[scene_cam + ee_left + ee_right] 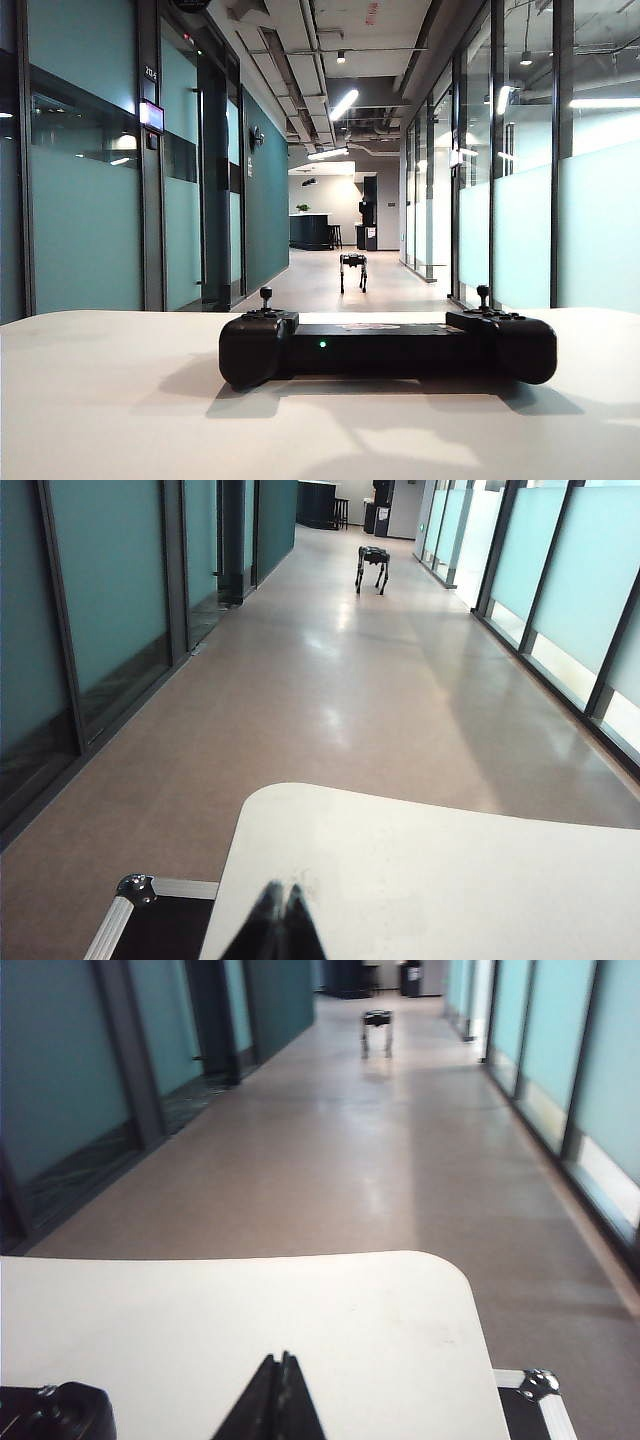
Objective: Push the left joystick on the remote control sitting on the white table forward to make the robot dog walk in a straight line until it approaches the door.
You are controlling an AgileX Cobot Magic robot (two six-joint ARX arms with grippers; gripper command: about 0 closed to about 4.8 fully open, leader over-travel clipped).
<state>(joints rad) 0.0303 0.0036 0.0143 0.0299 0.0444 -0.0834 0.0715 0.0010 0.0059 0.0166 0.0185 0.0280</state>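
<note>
The black remote control point(385, 348) lies on the white table point(110, 400), its green light on. Its left joystick point(266, 298) stands upright, and so does the other stick point(483, 297). No gripper shows in the exterior view. Far down the corridor stands the robot dog point(353, 270), also seen as a small dog point(373, 566) in the left wrist view and as a blurred dog point(377, 1028) in the right wrist view. My left gripper point(279, 891) is shut over the table's corner, holding nothing. My right gripper point(277, 1360) is shut above the table, beside one end of the remote control point(55, 1410).
Glass walls line both sides of the corridor. A dark door frame point(215, 190) stands on the left wall. A black case with metal edging point(140, 910) sits below the table's corner, and its corner point(540, 1385) shows in the right wrist view.
</note>
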